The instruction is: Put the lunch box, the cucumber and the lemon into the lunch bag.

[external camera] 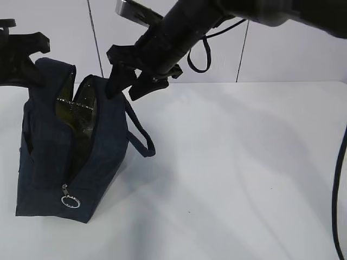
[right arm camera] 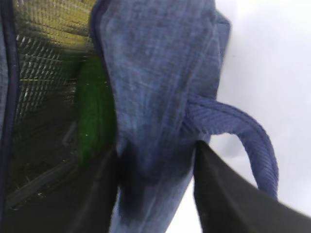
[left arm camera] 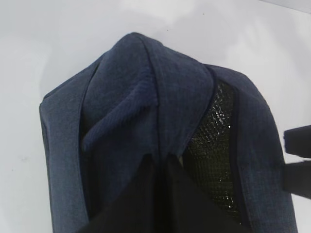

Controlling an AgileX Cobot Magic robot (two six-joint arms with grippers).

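Observation:
The navy lunch bag (external camera: 49, 162) stands open at the table's left, its netted foil lining showing. My left gripper (external camera: 37, 76) is shut on the fabric of the bag's left rim (left arm camera: 136, 97), its fingertips pinched together (left arm camera: 163, 162). My right gripper (external camera: 130, 88) is open and straddles the bag's right wall (right arm camera: 155, 73), one finger inside and one outside by the loop handle (right arm camera: 243, 131). The green cucumber (right arm camera: 95, 116) lies inside the bag against that wall. The lunch box and the lemon are hidden.
A silver ring pull (external camera: 70, 201) hangs at the bag's front lower end. One loop handle (external camera: 142, 135) droops to the right above the white table (external camera: 244, 179). A black cable (external camera: 339, 184) runs down the right edge. Pale wall panels stand behind.

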